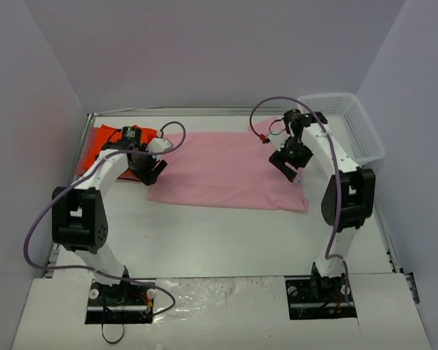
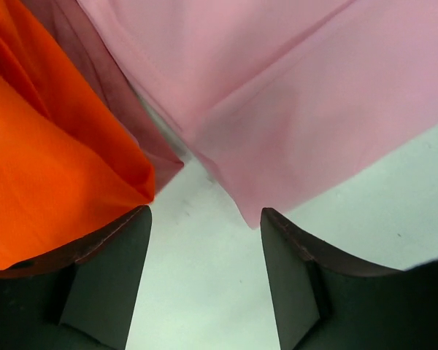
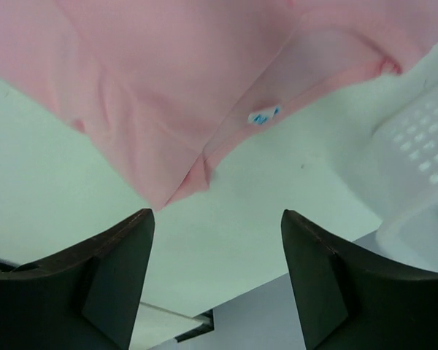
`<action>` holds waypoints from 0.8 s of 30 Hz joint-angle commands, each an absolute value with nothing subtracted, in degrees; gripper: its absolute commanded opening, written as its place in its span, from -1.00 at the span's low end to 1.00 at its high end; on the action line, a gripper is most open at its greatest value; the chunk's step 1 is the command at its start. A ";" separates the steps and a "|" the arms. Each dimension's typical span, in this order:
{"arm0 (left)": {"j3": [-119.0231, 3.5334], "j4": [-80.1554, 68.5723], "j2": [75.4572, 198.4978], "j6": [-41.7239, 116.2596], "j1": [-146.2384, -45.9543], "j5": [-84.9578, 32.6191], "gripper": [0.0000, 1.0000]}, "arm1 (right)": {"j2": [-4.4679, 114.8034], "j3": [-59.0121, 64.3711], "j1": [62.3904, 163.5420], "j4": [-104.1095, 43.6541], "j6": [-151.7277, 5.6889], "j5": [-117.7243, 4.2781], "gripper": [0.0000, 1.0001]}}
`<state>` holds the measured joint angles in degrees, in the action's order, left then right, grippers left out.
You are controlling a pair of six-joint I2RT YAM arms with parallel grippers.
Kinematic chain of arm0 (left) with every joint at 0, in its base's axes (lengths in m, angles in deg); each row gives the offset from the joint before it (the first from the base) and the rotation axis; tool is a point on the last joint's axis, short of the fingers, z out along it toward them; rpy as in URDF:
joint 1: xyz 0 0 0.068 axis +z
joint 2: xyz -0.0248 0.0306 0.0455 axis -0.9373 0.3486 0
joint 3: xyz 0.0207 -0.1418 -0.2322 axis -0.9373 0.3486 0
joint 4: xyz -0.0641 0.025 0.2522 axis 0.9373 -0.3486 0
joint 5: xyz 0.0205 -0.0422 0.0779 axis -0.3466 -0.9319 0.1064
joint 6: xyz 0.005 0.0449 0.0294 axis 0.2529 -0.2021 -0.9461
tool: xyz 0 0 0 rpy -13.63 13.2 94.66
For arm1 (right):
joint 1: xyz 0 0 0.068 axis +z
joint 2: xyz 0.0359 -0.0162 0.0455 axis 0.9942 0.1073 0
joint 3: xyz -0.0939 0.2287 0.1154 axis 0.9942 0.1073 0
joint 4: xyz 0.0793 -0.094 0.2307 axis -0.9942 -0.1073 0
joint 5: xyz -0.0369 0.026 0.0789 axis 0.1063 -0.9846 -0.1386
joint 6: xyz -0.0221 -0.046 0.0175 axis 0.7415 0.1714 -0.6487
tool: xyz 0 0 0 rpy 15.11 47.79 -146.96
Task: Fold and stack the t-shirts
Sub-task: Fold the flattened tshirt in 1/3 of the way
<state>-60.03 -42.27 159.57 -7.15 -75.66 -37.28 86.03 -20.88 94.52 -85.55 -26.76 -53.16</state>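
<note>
1. At the far left we see the bright orange t-shirt [image 1: 98, 142] lying on the white table [image 1: 226, 240]. A dull pinkish-red cloth [image 2: 106, 73] shows under its edge, perhaps a third shirt, though we cannot make out its shape.
2. The left gripper [image 2: 204, 215] hovers over the bare strip between the orange shirt and the pink one, jaws apart, holding nothing.
3. The light pink t-shirt [image 1: 226, 171] lies spread flat across the middle of the table, its left corner just beside the orange shirt.
4. The right gripper [image 3: 217, 212] hangs near the pink shirt's right corner, jaws apart and empty.
5. The white mesh basket [image 1: 350, 124] stands at the far right.
</note>
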 commanded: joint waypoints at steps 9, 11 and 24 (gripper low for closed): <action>-45.27 -37.62 150.34 -10.17 -76.80 -33.38 0.24 | 69.01 0.08 91.66 -82.02 -28.50 -54.97 0.35; -42.11 -34.28 150.34 -10.43 -76.72 -32.59 0.24 | 68.31 2.28 91.14 -81.32 -28.76 -55.67 0.35; -40.51 -26.62 154.56 -10.70 -76.72 -31.70 0.22 | 67.43 6.59 90.43 -79.38 -30.52 -57.52 0.34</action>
